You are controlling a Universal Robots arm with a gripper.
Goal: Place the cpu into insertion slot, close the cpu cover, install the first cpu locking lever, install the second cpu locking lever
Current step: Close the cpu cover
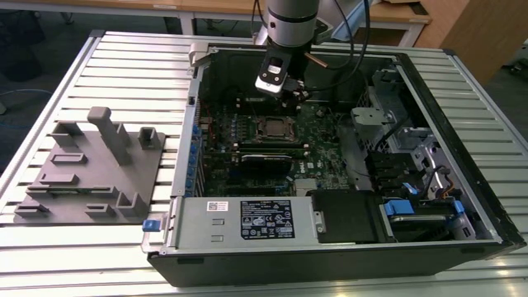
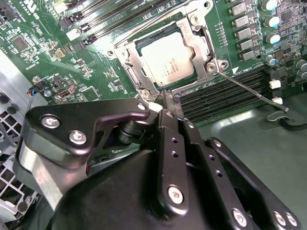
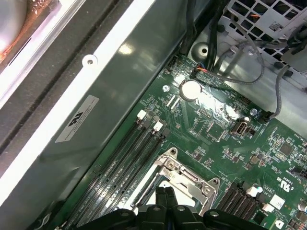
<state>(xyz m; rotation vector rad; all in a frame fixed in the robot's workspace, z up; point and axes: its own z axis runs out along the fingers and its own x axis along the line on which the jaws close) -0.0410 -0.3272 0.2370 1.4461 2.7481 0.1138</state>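
The cpu (image 2: 168, 60) lies flat in the insertion slot (image 1: 272, 127) on the green board, its silver-grey top showing. The cpu cover (image 2: 196, 36) is folded down around it as a silver frame. One thin locking lever (image 2: 249, 91) juts out from the socket corner over the memory slots. A second rod-like lever (image 2: 153, 21) runs along the socket's far side. My gripper (image 2: 166, 98) hovers just above the socket's edge, fingers (image 3: 160, 192) pressed together and holding nothing. In the exterior view the gripper (image 1: 289, 93) hangs over the board just behind the socket.
The open computer case (image 1: 462, 74) lies on a slatted table. A grey fixture block (image 1: 91, 167) sits to the exterior view's left. Power supply (image 1: 247, 216), drive bays with blue clips (image 1: 412, 207), black memory slots (image 2: 225, 91) and loose cables (image 3: 259, 72) crowd around the socket.
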